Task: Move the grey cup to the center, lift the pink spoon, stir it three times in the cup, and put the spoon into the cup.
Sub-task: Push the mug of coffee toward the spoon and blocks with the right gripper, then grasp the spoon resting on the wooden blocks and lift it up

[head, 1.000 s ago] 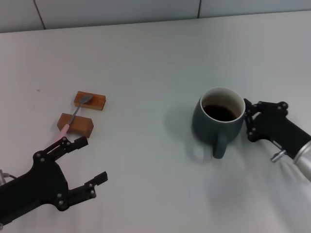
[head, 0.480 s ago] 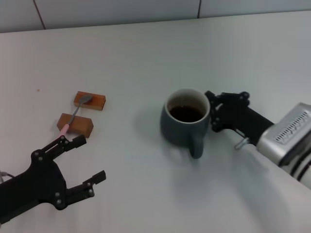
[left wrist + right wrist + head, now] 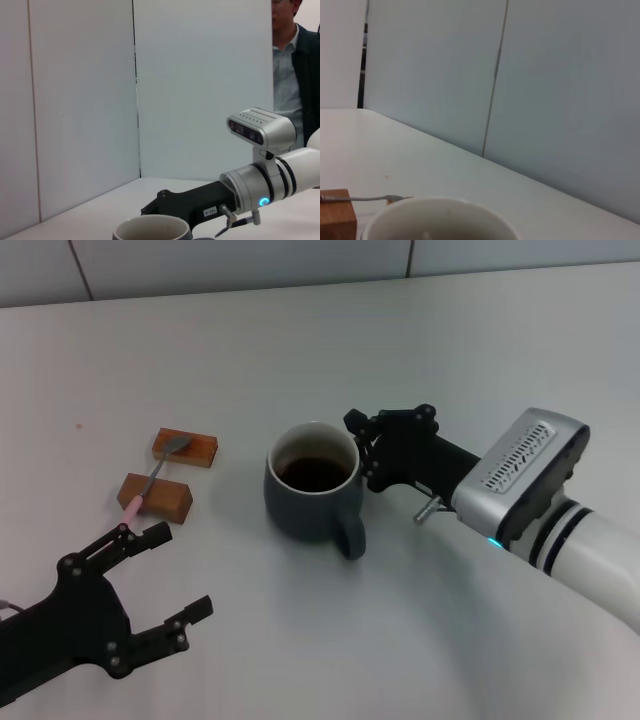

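grey cup [image 3: 312, 487]: 1 | pink spoon [image 3: 150, 480]: 1 | wooden blocks [image 3: 185, 448]: 2 | grippers: 2

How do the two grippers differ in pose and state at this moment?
The left gripper hovers open near the table's front-left edge, touching nothing; the right gripper is pressed against the grey cup at mid-table. The left one sits just short of the pink spoon resting across two wooden blocks; the right one is far from it. Both are black.

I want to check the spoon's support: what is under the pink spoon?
Two brown wooden blocks: the spoon bridges them, its bowl on the far block, its handle over the near block. The table under its middle is bare; the contact points are covered.
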`<state>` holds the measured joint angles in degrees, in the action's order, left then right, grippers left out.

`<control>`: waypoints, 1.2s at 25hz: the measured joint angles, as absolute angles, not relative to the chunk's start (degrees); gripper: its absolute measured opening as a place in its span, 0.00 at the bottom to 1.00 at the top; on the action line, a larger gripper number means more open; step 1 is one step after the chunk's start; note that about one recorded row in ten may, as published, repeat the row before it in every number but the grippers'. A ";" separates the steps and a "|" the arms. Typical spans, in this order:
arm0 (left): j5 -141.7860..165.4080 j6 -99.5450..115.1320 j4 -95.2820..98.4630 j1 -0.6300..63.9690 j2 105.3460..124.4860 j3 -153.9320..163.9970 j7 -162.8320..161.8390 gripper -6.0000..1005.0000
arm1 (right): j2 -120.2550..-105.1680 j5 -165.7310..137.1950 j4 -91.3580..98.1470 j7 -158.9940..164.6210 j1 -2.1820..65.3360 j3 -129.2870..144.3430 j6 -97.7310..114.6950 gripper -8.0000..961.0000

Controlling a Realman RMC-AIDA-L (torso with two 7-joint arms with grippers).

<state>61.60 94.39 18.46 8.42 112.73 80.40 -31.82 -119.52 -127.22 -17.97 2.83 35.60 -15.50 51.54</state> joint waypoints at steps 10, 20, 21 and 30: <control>61.99 94.40 18.47 7.92 113.31 79.01 -31.04 0.84 | -118.93 -127.39 -10.90 9.81 22.35 -23.02 83.51 0.01; 62.09 94.64 18.54 8.00 113.71 79.52 -31.02 0.84 | -118.74 -136.02 15.20 33.66 18.68 -12.08 113.01 0.01; 62.14 94.64 18.54 8.04 113.78 79.54 -31.02 0.84 | -118.79 -136.76 17.02 34.32 18.37 -10.49 113.20 0.02; 63.18 94.64 18.55 8.41 114.25 79.17 -31.02 0.84 | -118.97 -137.76 20.29 33.77 14.89 0.89 105.03 0.09</control>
